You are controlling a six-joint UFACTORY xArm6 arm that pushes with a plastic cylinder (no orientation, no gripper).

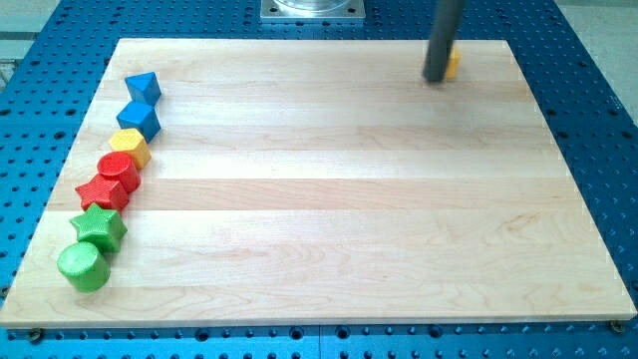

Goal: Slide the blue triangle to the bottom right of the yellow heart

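Note:
My tip (436, 80) rests on the board near the view's top right. A small yellow block (454, 64), mostly hidden behind the rod, sits just right of it; its shape cannot be made out. The blue triangle-like block (143, 87) lies far off at the view's upper left, at the top of a column of blocks. A blue cube (140, 119) sits right below it. My tip is far to the right of both blue blocks.
Down the left edge of the wooden board (329, 199), below the blue blocks, lie a yellow hexagon-like block (130, 147), two red blocks (121, 170) (103, 190), a green star (99, 227) and a green cylinder (82, 266). A blue perforated table surrounds the board.

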